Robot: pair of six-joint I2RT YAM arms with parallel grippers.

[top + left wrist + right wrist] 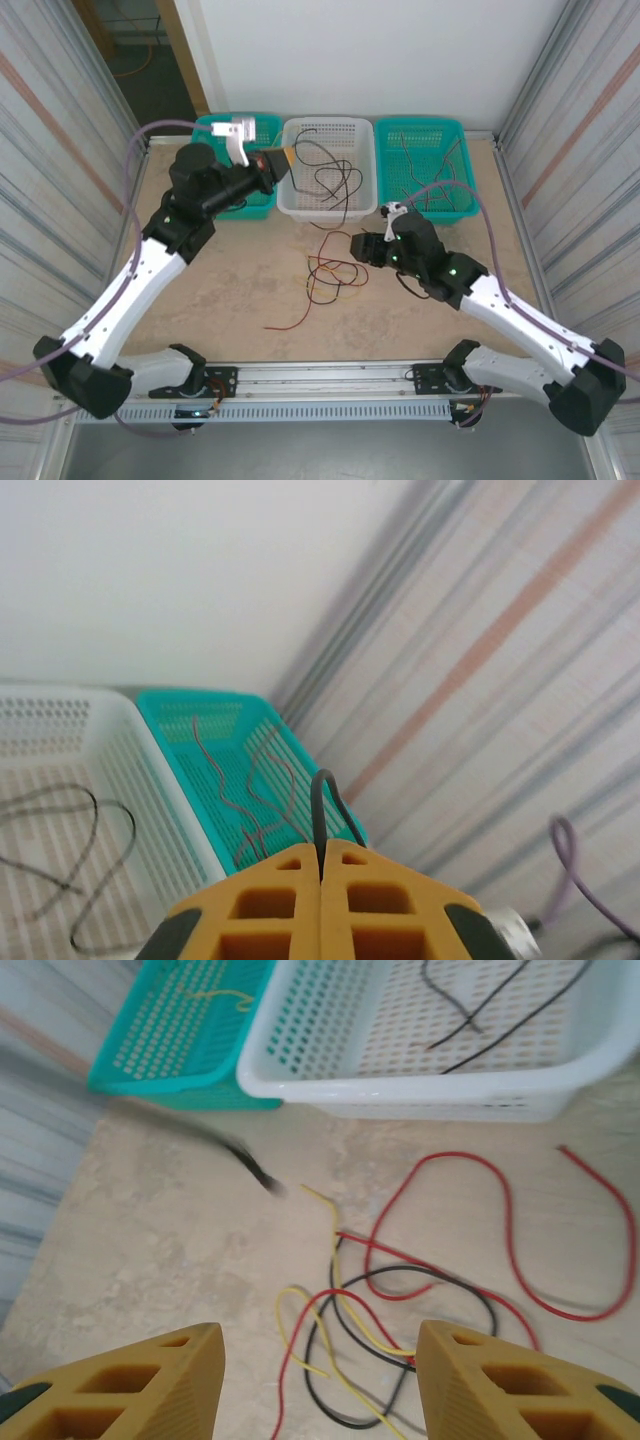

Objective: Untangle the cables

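The cables lie on the tabletop as one loose knot of hair-thin red, black and yellow strands, just ahead of and between the right arm's jaws. These jaws are about half open and still opening above the knot. Three colours are counted there, but the number of strands of each cannot be told where the loops cross. One long red loop is spread beyond the knot.

Three baskets are counted farther ahead of these jaws:
- One white basket, in which black strands are laid.
- One teal basket, in which a yellow strand is seen.
- A second teal basket, in which reddish strands are seen.

The left arm's jaws are closed on a black cable, whose bend is seen rising from between their tips.
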